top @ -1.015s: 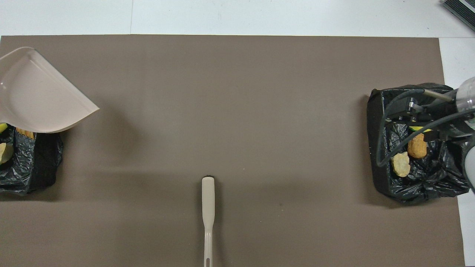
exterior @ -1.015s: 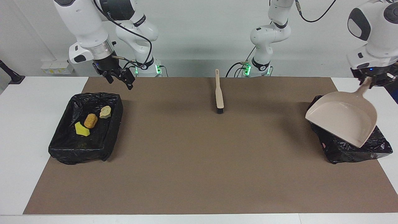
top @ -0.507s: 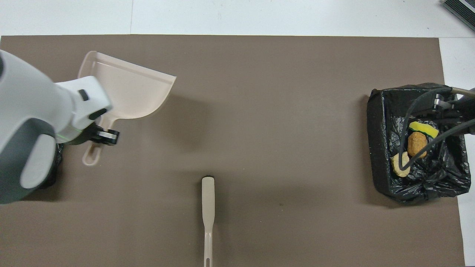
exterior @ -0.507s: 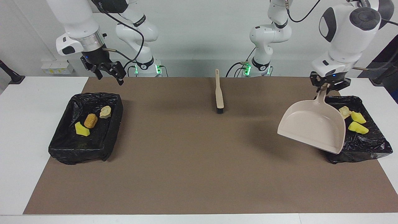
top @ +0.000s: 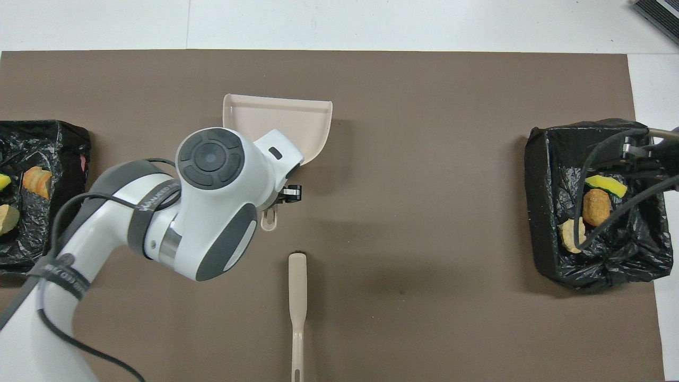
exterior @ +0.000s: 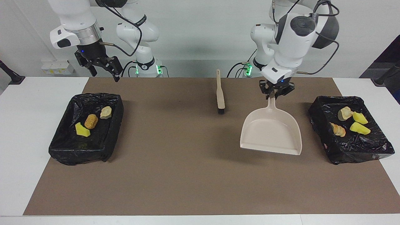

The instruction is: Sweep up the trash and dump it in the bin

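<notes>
1. The beige dustpan (exterior: 271, 132) is held by its handle in the left gripper (exterior: 275, 93), whose fingers are clamped on the handle's upper end; the pan hangs in the air over the brown mat (exterior: 187, 175), its open lip pointing away from the robots.
2. The pan is seen empty, over the mat between the brush (exterior: 220, 93) and the bin at the left arm's end (exterior: 372, 150).
3. That black-lined bin is seen to contain four scraps of trash (exterior: 350, 122): two yellow sponge chunks, one pale lump and one golden-brown bread-like piece.
4. The bin at the right arm's end (exterior: 72, 153) is seen to contain three scraps (exterior: 91, 121): a green-yellow sponge, a golden-brown piece and a pale beige lump.
5. The brush is laid on the mat near the robots, bristles down and handle toward them, untouched by either gripper.
6. The right gripper (exterior: 104, 69) is held in the air above the edge of the mat, close to its bin, with its fingers spread apart and nothing between them.
</notes>
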Controlling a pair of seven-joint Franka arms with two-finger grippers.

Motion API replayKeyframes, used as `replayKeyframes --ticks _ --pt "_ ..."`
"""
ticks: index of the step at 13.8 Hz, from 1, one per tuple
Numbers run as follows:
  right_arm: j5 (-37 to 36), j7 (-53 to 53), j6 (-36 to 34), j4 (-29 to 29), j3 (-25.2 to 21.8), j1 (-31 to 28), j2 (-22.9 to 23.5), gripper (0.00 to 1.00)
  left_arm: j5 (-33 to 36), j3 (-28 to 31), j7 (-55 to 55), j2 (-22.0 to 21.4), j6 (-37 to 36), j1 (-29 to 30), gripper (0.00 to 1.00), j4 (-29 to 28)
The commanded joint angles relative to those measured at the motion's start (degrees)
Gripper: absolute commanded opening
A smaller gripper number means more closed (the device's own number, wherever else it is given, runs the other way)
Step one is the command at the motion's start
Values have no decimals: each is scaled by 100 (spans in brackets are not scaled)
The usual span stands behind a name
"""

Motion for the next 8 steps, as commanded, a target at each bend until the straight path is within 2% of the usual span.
replayKeyframes --ticks 1,3,8 --pt "-9 -334 -94 -366 56 -88 -321 100 -100 133 -119 268 431 -289 0 18" --pt "-9 -371 -50 -586 56 -79 -462 100 -109 124 -76 348 696 -272 0 18" --pt "105 -309 3 -640 64 -52 -480 100 -223 106 -66 612 1030 -359 0 -78"
